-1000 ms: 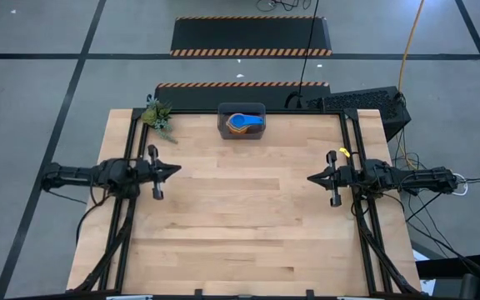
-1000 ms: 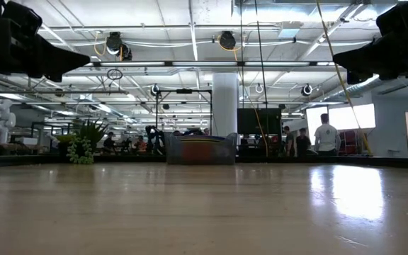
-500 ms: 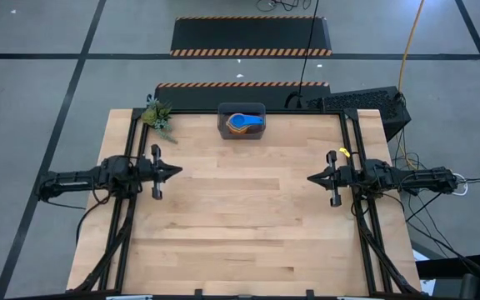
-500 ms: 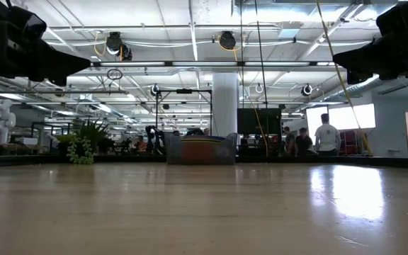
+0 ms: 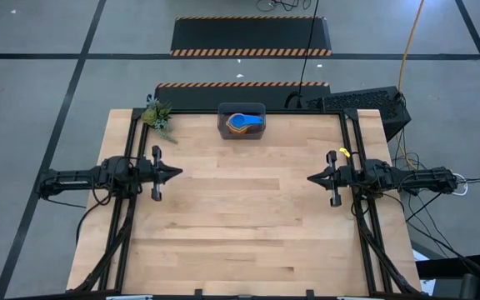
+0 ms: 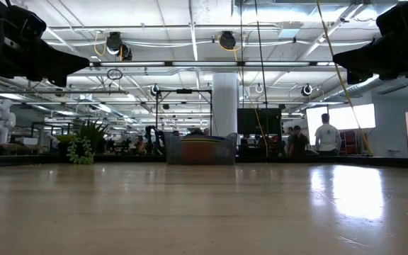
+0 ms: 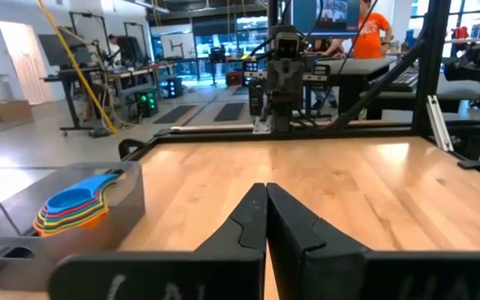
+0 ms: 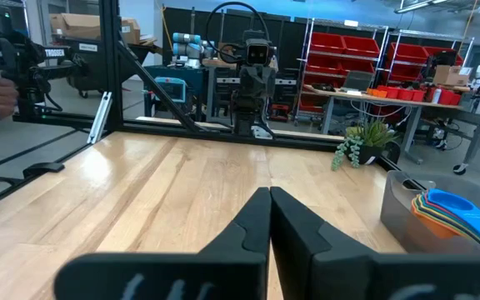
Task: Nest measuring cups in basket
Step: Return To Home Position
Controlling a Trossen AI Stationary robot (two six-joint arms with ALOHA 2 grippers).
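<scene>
Both pairs of jaws are pressed together, empty: my left gripper (image 5: 176, 172) has only nudged a touch and settled (the right gripper (image 5: 312, 178) hasn't budged). Cups (image 5: 243, 122) sit nested in the basket (image 5: 221, 125) at the far edge of the table (image 5: 240, 225), so I judge the job done.

I find the table (image 5: 240, 225) to be pale planked wood with a smooth, sheeny finish, the basket (image 7: 127, 200) smooth grey plastic, the cups (image 7: 69, 208) glossy coloured plastic, and the left gripper (image 7: 266, 190) matt black, plastic by its look.
</scene>
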